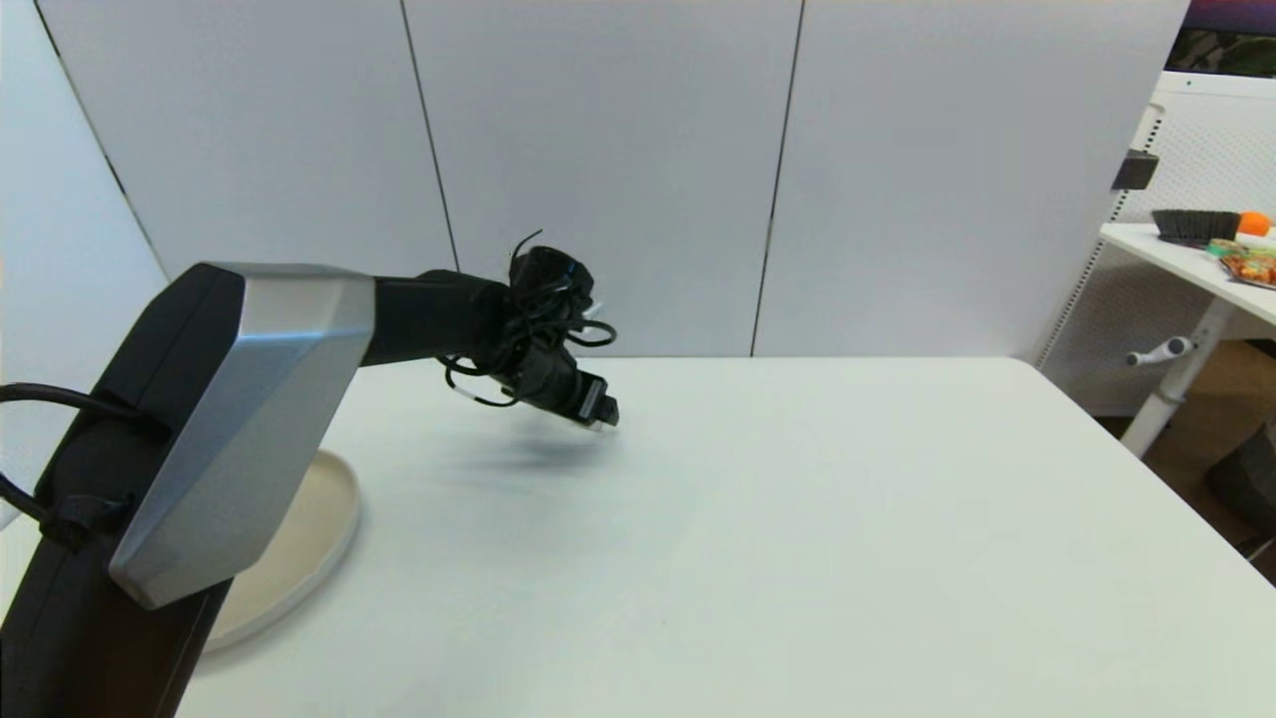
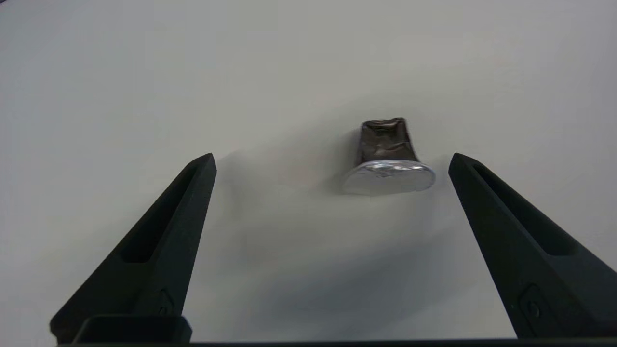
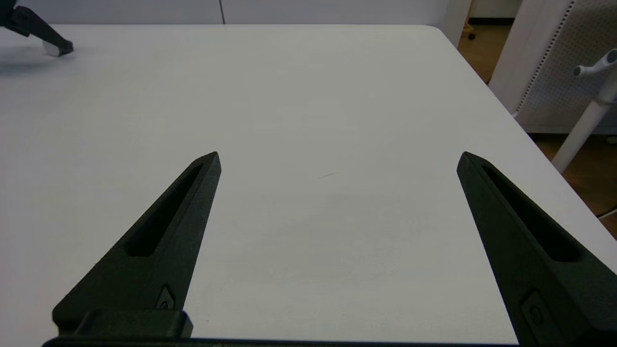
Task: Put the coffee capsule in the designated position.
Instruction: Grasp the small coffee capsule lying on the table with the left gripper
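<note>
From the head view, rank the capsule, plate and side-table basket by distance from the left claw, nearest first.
1. Capsule: on the table between the open left claw fingers, ungrasped.
2. Plate: robot's left, near edge, partly behind the arm.
3. Basket: far right, on the side table.

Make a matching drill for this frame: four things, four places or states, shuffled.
Things:
1. capsule
2. left gripper
3. right gripper
4. plate

Places or states:
A. partly hidden behind the left arm
B. open over bare table, nothing between the fingers
C. lying on the table, foil face toward the wrist camera
D. open, capsule between the fingertips, not gripped

Pairs: 1-C, 2-D, 3-B, 4-A
</note>
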{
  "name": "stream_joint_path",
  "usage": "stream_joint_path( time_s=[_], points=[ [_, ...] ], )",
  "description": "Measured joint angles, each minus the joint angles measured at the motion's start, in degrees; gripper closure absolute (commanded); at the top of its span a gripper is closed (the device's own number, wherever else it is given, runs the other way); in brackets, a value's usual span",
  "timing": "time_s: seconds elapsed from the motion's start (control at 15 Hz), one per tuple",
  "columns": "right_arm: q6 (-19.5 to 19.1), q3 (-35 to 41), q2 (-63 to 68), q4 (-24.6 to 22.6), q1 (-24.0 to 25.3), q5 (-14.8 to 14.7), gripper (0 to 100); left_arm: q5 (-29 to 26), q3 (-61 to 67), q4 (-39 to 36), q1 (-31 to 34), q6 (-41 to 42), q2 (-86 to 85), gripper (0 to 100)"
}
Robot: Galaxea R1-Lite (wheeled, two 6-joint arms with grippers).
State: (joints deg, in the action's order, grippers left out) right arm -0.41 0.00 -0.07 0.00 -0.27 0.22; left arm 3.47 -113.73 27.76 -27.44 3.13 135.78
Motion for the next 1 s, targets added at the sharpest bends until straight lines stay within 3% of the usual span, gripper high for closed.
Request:
stream_joint_path(
  time_s=[1.0],
  points=[
    [0.0,0.0,0.0,0.0,0.0,0.05,0,0.96,-0.06,-0.98,-0.32,0.28,1.27,0]
  ],
)
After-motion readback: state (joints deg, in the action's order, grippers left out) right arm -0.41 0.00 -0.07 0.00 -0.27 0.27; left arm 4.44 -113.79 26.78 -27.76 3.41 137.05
